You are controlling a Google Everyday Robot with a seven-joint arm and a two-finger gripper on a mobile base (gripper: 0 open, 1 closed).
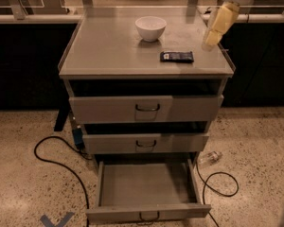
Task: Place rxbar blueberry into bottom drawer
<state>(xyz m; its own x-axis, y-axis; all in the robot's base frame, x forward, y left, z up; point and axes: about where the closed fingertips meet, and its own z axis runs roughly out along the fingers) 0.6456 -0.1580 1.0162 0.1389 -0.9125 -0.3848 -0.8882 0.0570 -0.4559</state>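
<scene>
The gripper hangs at upper right, its grip unreadable, near the rxbar blueberry; the bottom drawer stands open.

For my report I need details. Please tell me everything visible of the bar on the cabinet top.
The bar is a small flat rectangle in a dark wrapper with pale marks near its left end. It lies flat, long side left to right, on the front right part of the grey top, apart from the white bowl behind it. Only the top touches it. The gripper hangs to its right, higher, not touching it.
</scene>
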